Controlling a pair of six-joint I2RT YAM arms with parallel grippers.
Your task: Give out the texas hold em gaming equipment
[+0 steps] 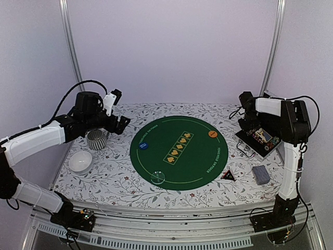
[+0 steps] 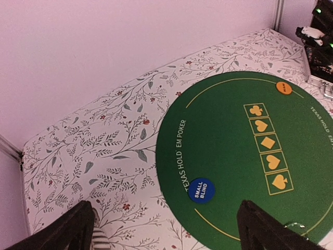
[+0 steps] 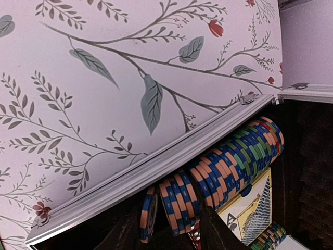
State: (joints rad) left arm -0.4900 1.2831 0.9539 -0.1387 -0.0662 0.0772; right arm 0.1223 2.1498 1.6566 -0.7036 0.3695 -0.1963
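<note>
A round green Texas Hold'em mat (image 1: 177,152) carries a blue "small blind" button (image 1: 145,146) and an orange button (image 1: 212,134). Both also show in the left wrist view, the blue button (image 2: 201,189) and the orange button (image 2: 284,88). A grey-blue card deck (image 1: 260,174) lies at the front right. My left gripper (image 1: 123,125) hovers open and empty (image 2: 166,232) above the mat's left edge. My right gripper (image 1: 247,127) is down in the open case (image 1: 258,138), its fingers (image 3: 223,229) closing on either side of a few blue-and-orange poker chips (image 3: 195,195).
A striped mug (image 1: 97,139) and a white bowl (image 1: 80,161) stand left of the mat. A black triangle (image 1: 228,175) and a clear round disc (image 1: 157,177) lie at the mat's front. The case's metal rim (image 3: 156,169), a long chip row (image 3: 244,151), a card box (image 3: 252,208) and a red die (image 3: 195,237) crowd my right gripper.
</note>
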